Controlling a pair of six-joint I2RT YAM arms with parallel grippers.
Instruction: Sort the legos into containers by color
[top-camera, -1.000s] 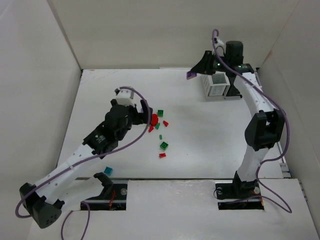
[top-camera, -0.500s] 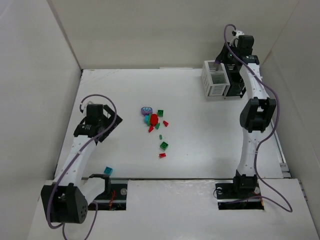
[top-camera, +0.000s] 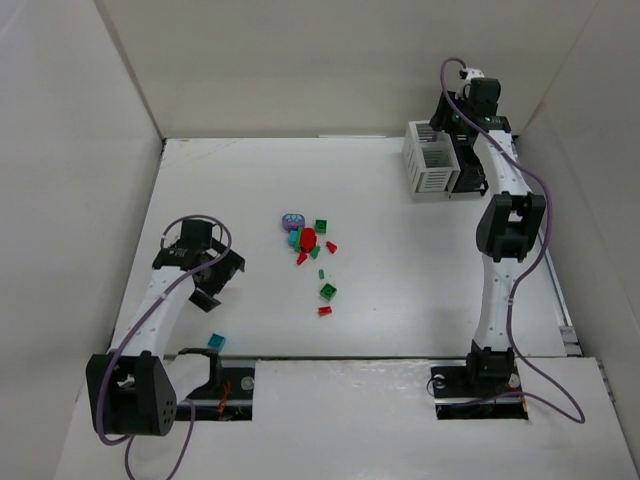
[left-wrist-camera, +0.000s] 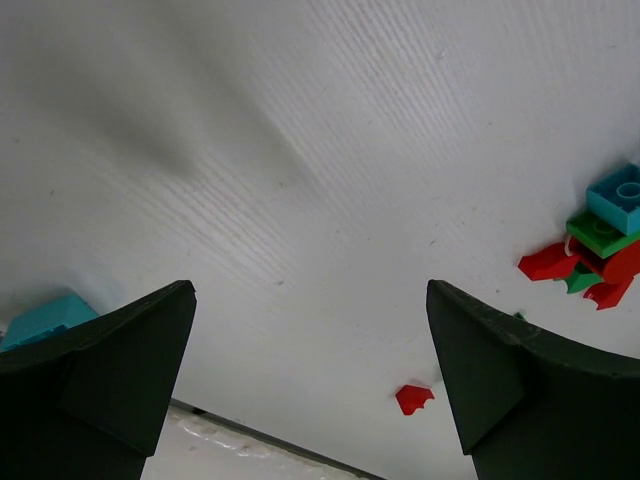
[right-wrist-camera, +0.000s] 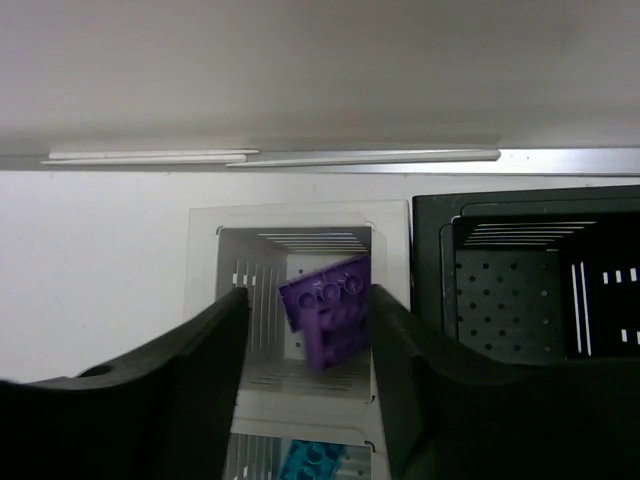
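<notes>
Legos (top-camera: 308, 240) lie in a loose heap mid-table in the overhead view, red, green and teal with one lilac piece at the far end. A green brick (top-camera: 327, 292) and a red brick (top-camera: 324, 311) sit just nearer, and a lone teal brick (top-camera: 216, 341) lies by the near edge. The left gripper (top-camera: 218, 282) was over the heap a second ago. It has since pulled back to the left and come nearer the table's (top-camera: 400, 260) front edge. The right gripper (top-camera: 448, 128) hangs above the joined containers at the far right, much where it was half a second ago.

From the left wrist, both fingers (left-wrist-camera: 100, 380) stand wide apart with nothing between them. The lone teal brick is just beside the left one, and the heap is at the right edge.

From the right wrist, a purple plate (right-wrist-camera: 328, 312) sits tilted in the mouth of the white container (right-wrist-camera: 300, 222), with the black container (right-wrist-camera: 520, 290) adjoining on the right. The jaws are parted: a gap shows between the plate and the left finger (right-wrist-camera: 190, 390). A second ago the plate was carried short of the bins.
</notes>
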